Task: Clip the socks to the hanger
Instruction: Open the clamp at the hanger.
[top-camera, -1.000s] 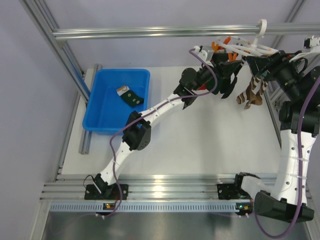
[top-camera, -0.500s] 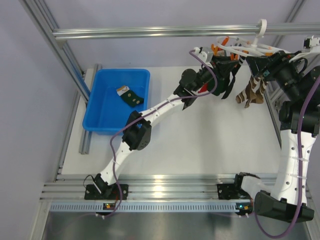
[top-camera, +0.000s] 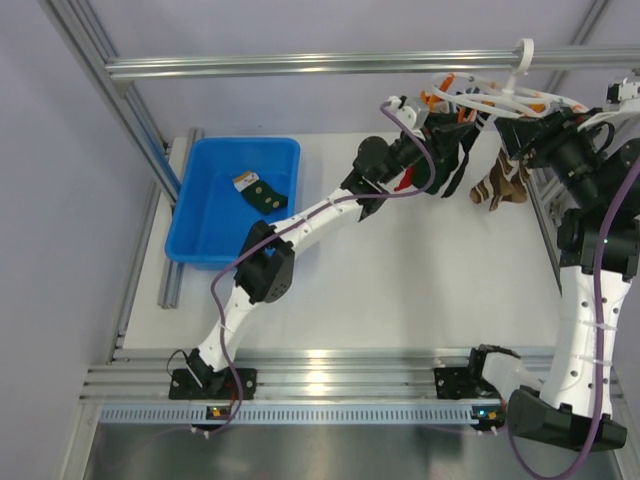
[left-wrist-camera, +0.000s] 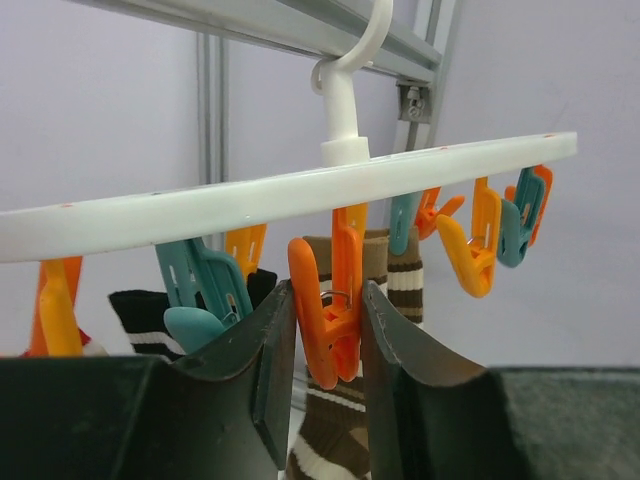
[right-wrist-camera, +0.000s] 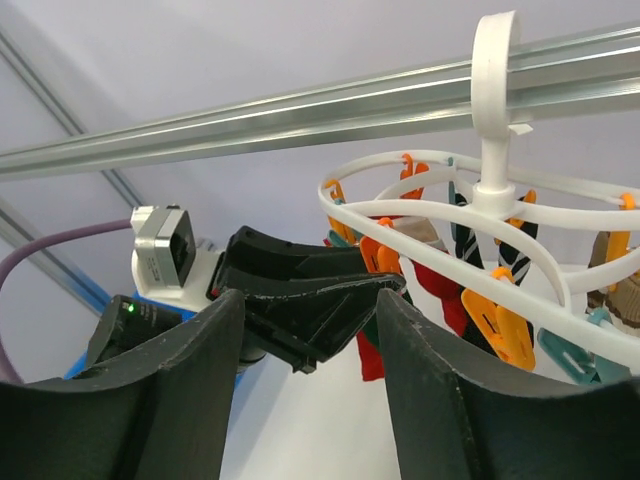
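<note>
The white ring hanger (top-camera: 490, 95) hangs by its hook from the aluminium bar, with orange and teal pegs dangling from it. My left gripper (top-camera: 445, 125) is up at the ring. In the left wrist view its jaws (left-wrist-camera: 328, 295) press both sides of an orange peg (left-wrist-camera: 340, 250) under the ring (left-wrist-camera: 300, 195). A red sock (top-camera: 405, 180) hangs from the hanger and shows in the right wrist view (right-wrist-camera: 372, 360). A dark green sock (top-camera: 265, 195) lies in the blue bin. My right gripper (top-camera: 515, 135) is open and empty beside the ring (right-wrist-camera: 440, 215), facing the left fingers (right-wrist-camera: 330, 300).
The blue bin (top-camera: 215, 245) sits on the white table at the back left. Brown-and-cream striped socks (top-camera: 500, 185) hang on the hanger's right side, behind the orange peg (left-wrist-camera: 330, 430). A dark sock (top-camera: 455, 170) hangs beside the red one. Frame posts stand at both sides.
My left arm has shifted slightly at the hanger. The ring and hanging socks have swayed a little. The right gripper has barely moved.
</note>
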